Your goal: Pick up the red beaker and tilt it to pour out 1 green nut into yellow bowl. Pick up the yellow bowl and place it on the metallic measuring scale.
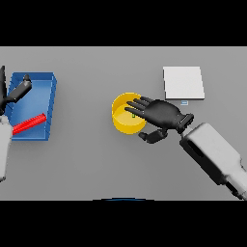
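The yellow bowl stands at the table's middle, with a small green nut just showing inside it. My right hand reaches in from the right, fingers stretched over the bowl's rim and thumb curled below its right side, hiding part of the bowl. Its fingers are not closed round the bowl. The red beaker lies on its side in a blue bin at the left. My left hand is raised over that bin, holding nothing. The metallic scale, a pale square, sits at the back right.
A small blue mark shows just in front of the scale. My right forearm crosses the lower right of the table.
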Controlling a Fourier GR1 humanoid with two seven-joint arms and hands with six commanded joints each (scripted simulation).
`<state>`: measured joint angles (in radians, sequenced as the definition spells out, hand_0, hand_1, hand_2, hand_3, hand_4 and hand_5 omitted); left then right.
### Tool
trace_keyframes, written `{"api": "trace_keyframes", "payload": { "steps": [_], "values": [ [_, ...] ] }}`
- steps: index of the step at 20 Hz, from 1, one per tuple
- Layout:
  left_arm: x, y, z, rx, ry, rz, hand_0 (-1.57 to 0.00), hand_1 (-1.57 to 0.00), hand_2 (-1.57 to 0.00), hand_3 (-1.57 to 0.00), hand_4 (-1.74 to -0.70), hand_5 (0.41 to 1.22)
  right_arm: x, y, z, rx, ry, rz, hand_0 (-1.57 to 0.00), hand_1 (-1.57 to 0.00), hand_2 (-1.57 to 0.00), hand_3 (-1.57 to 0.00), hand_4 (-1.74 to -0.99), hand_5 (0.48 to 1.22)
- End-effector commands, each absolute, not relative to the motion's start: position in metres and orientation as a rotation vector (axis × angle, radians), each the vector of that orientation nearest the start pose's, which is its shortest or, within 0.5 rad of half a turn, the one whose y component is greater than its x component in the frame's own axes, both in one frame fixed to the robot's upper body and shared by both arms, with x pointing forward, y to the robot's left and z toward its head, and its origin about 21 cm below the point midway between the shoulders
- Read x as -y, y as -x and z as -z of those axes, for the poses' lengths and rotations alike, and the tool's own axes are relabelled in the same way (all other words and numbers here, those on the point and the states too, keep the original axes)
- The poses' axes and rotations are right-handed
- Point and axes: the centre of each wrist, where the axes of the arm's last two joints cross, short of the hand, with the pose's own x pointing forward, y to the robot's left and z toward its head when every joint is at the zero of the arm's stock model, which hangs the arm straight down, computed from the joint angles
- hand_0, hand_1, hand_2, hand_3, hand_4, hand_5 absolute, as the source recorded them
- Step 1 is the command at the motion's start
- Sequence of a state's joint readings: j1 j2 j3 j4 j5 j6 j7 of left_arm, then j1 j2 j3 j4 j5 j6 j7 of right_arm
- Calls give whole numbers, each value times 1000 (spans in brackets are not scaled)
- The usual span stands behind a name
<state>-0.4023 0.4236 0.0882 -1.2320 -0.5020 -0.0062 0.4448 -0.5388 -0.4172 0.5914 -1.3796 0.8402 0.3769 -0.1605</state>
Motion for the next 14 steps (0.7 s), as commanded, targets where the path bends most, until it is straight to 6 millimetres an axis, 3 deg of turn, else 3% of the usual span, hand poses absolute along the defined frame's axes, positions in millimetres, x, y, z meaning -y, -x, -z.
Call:
{"api": "trace_keyframes", "payload": {
  "steps": [1,7,14],
  "values": [
    [-334,-344,-79,1109,-840,430,0,0,0,0,-746,707,156,-330,-66,1414,407,-1963,1,1,1,1,-1215,717],
    [-335,-344,-76,1112,-845,434,1,1,1,1,-739,699,129,-344,-61,1311,361,-2070,1,1,1,1,-1245,730],
    [-339,-340,-73,1104,-847,439,1,1,1,1,-744,699,116,-352,-57,1215,357,-2150,1,1,1,1,-1263,739]
  ]
}}
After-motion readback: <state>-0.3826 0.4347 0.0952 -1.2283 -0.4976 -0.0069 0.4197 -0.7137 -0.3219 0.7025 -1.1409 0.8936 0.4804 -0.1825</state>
